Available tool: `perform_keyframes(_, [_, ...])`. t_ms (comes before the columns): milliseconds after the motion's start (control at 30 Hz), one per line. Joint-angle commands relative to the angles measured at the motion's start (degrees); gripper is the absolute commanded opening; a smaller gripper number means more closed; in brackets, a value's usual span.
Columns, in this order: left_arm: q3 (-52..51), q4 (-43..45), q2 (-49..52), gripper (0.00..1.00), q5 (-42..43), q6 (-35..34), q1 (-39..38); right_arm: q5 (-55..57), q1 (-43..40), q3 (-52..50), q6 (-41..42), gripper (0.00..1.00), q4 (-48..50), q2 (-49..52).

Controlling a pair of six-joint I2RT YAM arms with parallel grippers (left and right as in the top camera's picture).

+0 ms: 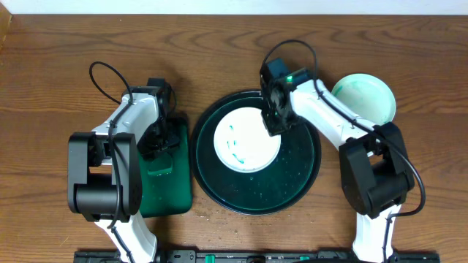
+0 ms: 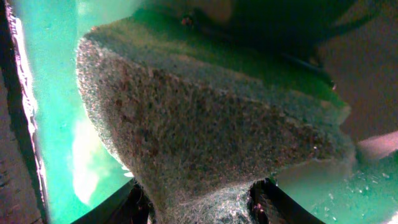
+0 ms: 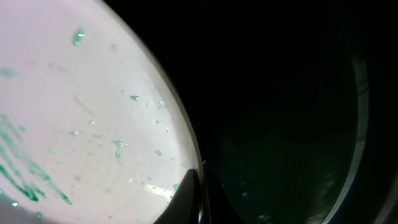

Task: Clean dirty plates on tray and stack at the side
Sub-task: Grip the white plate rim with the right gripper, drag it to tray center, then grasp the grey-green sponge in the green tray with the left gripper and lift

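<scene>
- My right hand [image 3: 200, 190] is pressed together, its tips at the right edge of the smeared plate [image 1: 245, 139], which lies in the tray [image 1: 307, 183].
- My left hand [image 1: 157, 139] hangs left of the tray, its fingers flanking a sponge [image 2: 205, 124]; whether it grips, I cannot tell.
- A second plate [image 1: 369, 98] sits right of the tray on the tabletop [image 1: 58, 58].

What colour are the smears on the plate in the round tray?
Green, on the round white plate; right wrist view.

2 plates [image 1: 247, 140] [image 1: 368, 96], 1 round tray [image 1: 301, 183], 1 rectangular tray [image 1: 174, 196], 1 sponge [image 2: 205, 130].
</scene>
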Motion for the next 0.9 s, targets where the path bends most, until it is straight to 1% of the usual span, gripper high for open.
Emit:
perform_keyframes(0, [-0.63,0.11,1.18,0.52,1.14,0.33,-0.02,0.5,1.55,-3.41,3.54,0.01,-0.11,-1.31])
perform_keyframes(33, [-0.63,0.11,1.18,0.5,1.11,0.33,-0.02,0.39,1.73,-4.59,3.54,0.01,0.39,-1.31])
perform_keyframes(100, [-0.63,0.13,1.18,0.41,1.11,0.33,-0.02,0.28,1.86,-6.71,3.54,0.01,1.4,-1.31])
perform_keyframes(167, [-0.63,0.2,1.18,0.25,1.11,0.33,-0.02,0.02,1.86,-8.37,3.56,0.01,2.27,-1.31])
perform_keyframes(200, [-0.63,0.35,1.18,0.12,1.11,0.33,-0.02,-0.17,1.86,-9.27,3.54,0.01,2.93,-1.31])
perform_keyframes(233, [-0.63,0.57,1.18,0.08,1.09,0.39,-0.02,-0.31,1.86,-9.79,3.54,0.01,3.41,-1.31])
perform_keyframes(400, [-0.52,0.44,1.03,0.07,0.59,1.64,-0.02,-0.39,1.86,-10.29,3.52,0.01,3.91,-1.31])
perform_keyframes(600, [-0.52,-2.43,-2.51,0.07,-5.77,1.64,-0.02,-0.39,1.86,-10.29,3.02,0.01,4.09,-1.31])
perform_keyframes(667, [-0.52,-3.32,-4.96,0.07,-6.47,1.64,-0.02,-0.37,1.86,-10.29,2.86,0.01,4.2,-1.31])
perform_keyframes(700, [-0.52,-3.74,-6.34,0.08,-6.38,1.57,-0.02,-0.37,1.86,-10.29,2.86,0.01,4.33,-1.31])
perform_keyframes(733, [-0.52,-4.02,-7.3,0.14,-6.23,1.6,-0.02,-0.37,1.86,-10.29,2.86,0.01,4.39,-1.31])
perform_keyframes(767, [-0.52,-4.35,-8.33,0.35,-6.19,1.6,-0.02,-0.37,1.86,-10.29,2.8,0.01,4.46,-1.31])
perform_keyframes(800, [-0.52,-4.74,-9.18,0.48,-6.19,1.6,-0.02,-0.44,1.86,-10.29,2.54,0.01,4.52,-1.31])
perform_keyframes(833, [-0.52,-5.14,-9.99,0.57,-6.19,1.6,-0.02,-0.44,1.86,-10.29,2.4,0.01,4.57,-1.31])
perform_keyframes(867, [-0.52,-5.46,-10.47,0.6,-6.19,1.6,-0.02,-0.46,1.86,-10.29,2.14,0.01,4.57,-1.31])
